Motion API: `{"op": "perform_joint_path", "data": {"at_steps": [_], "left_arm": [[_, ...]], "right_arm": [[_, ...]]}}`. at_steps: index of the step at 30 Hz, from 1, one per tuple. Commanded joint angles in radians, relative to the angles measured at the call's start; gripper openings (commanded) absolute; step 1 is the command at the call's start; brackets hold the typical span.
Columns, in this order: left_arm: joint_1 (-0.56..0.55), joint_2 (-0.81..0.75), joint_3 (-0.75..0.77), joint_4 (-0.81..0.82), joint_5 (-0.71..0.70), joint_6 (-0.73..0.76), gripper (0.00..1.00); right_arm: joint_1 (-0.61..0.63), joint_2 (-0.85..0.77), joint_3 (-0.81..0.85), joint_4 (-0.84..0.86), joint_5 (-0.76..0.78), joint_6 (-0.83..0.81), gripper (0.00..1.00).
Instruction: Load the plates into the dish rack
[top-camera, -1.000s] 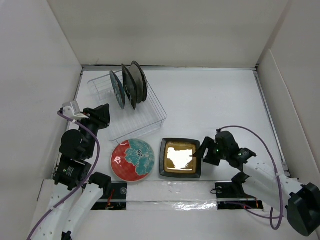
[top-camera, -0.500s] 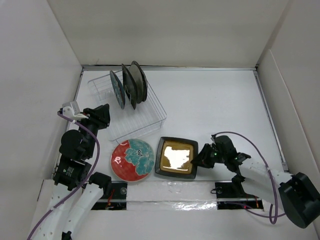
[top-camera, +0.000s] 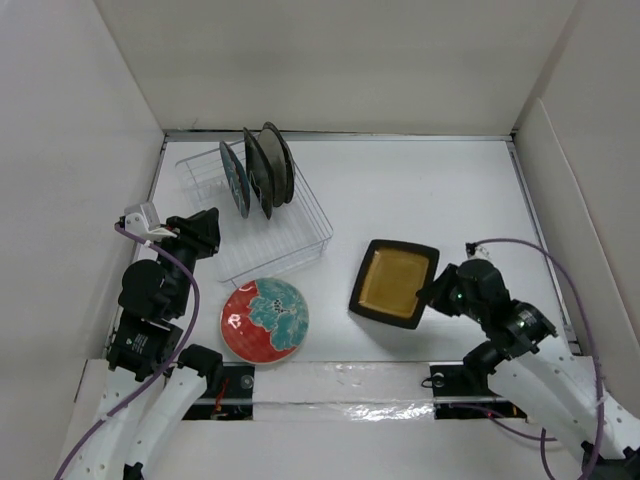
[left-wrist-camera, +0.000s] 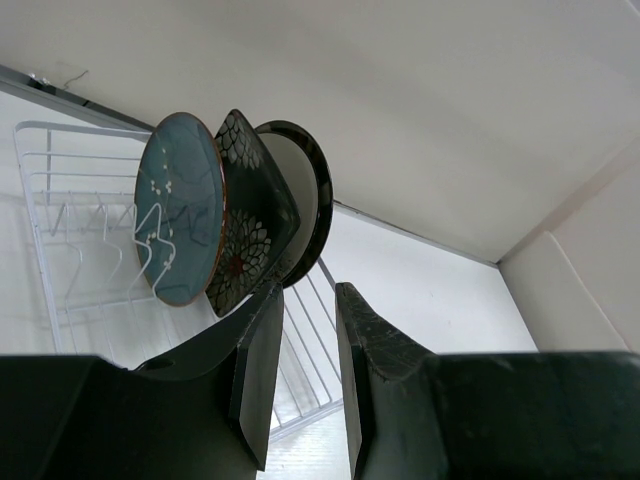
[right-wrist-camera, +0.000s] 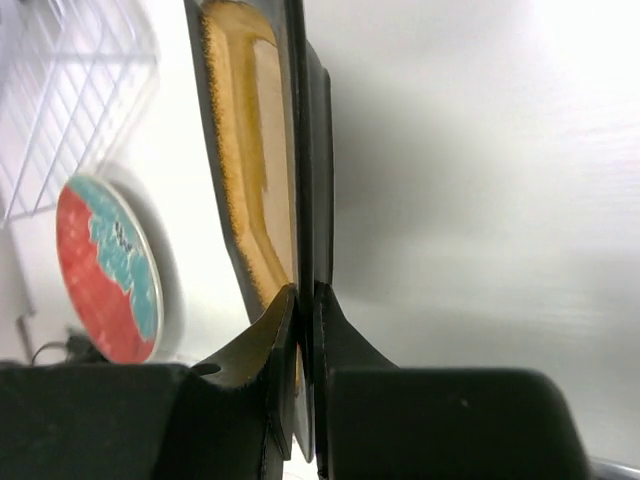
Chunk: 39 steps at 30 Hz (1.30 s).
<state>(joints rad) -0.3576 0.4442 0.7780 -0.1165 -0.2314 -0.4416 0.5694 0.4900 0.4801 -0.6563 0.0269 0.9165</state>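
the square black-gold plate (top-camera: 393, 282) is clamped by its edge in the right gripper (top-camera: 432, 292) (tilted); the left gripper (left-wrist-camera: 300, 310) is held narrowly parted, empty, beside the dish rack (top-camera: 300, 240), where three plates (top-camera: 258, 172) stand upright.

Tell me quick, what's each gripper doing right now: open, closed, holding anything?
Left gripper: open, holding nothing.
Right gripper: closed on the rim of the square black-gold plate.
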Motion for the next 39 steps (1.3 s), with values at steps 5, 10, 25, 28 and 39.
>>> {"op": "perform_joint_path", "data": {"at_steps": [5,10,25,28,39], "left_arm": [[0.003,-0.002,0.012,0.037,0.001,0.017,0.25],[0.003,-0.019,0.007,0.046,-0.011,0.015,0.25],[0.003,-0.055,0.014,0.02,-0.129,-0.003,0.24],[0.003,-0.064,0.012,0.028,-0.146,-0.005,0.24],[0.003,0.008,0.023,-0.006,-0.175,-0.022,0.25]], "right_arm": [[0.061,0.151,0.561,0.093,0.229,-0.286,0.0],[0.107,0.277,0.721,0.324,0.211,-0.384,0.0],[0.24,1.108,1.507,0.437,0.147,-0.622,0.0],[0.26,1.226,1.709,0.364,0.116,-0.627,0.0],[0.27,1.617,2.127,0.293,0.083,-0.571,0.0]]}}
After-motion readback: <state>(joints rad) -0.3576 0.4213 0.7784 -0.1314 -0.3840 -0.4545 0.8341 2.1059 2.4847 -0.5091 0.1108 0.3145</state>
